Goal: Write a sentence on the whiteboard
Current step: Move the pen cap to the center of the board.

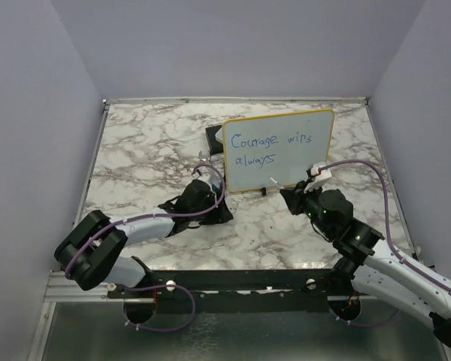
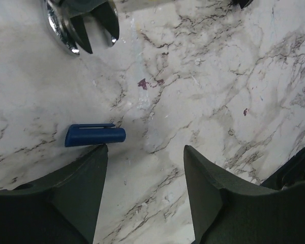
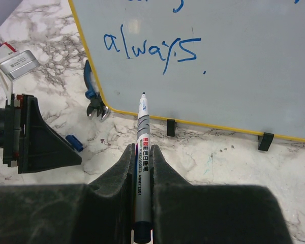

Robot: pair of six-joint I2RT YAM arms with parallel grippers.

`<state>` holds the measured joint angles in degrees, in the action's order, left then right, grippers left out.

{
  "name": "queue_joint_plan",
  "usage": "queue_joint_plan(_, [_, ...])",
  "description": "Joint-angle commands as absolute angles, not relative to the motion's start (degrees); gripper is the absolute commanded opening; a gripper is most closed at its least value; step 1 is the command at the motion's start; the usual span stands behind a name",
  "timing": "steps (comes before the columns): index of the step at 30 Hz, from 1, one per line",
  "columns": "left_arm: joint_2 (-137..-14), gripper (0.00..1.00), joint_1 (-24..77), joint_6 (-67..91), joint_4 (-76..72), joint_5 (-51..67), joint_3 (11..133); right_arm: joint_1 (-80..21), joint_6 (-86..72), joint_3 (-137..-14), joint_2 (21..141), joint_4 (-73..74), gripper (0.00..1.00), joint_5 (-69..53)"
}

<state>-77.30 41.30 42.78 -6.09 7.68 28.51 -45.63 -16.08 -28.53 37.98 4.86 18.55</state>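
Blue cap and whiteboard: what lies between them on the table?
A shiny metal tool with a blue handle lies between the blue cap and the whiteboard, seen in the right wrist view.

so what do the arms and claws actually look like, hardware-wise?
Left arm and right arm: white link shells, black joint housings, a purple cable running along each. Green light on the right wrist. Left claw and right claw: matte black, two wedge-shaped fingers.
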Motion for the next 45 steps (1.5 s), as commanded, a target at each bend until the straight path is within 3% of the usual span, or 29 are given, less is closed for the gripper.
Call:
queue_joint_plan(1, [-81.43, 0.63, 42.8, 43.68, -10.67, 7.87, 30.56, -45.26, -16.04, -27.86, 37.53, 5.4, 0.01, 18.61])
queue_joint_plan(9, [-85.53, 0.63, 44.37, 43.5, -14.29, 6.94, 33.23, -45.25, -15.98, -27.95, 37.7, 5.56, 0.01, 18.98])
queue_joint_plan(17, [-80.67, 0.63, 44.47, 38.99, -13.89, 9.67, 33.95, -45.26, -16.0, -27.77, 37.35, 5.3, 0.01, 19.03])
queue_joint_plan(29, [-76.05, 0.66, 43.25, 8.56, 11.1, 13.09, 45.74, -45.26, -16.01, -27.64, 36.92, 5.37, 0.01, 19.08])
queue_joint_plan(38, [-83.84, 0.6, 42.3, -5.97, 18.4, 15.16, 51.71, -45.26, -15.96, -27.71, 36.59, 5.71, 0.01, 19.34])
queue_joint_plan(45, [-88.09, 0.54, 42.34, -8.09, 19.59, 13.38, 51.05, -45.26, -15.93, -27.64, 35.91, 5.89, 0.01, 19.79])
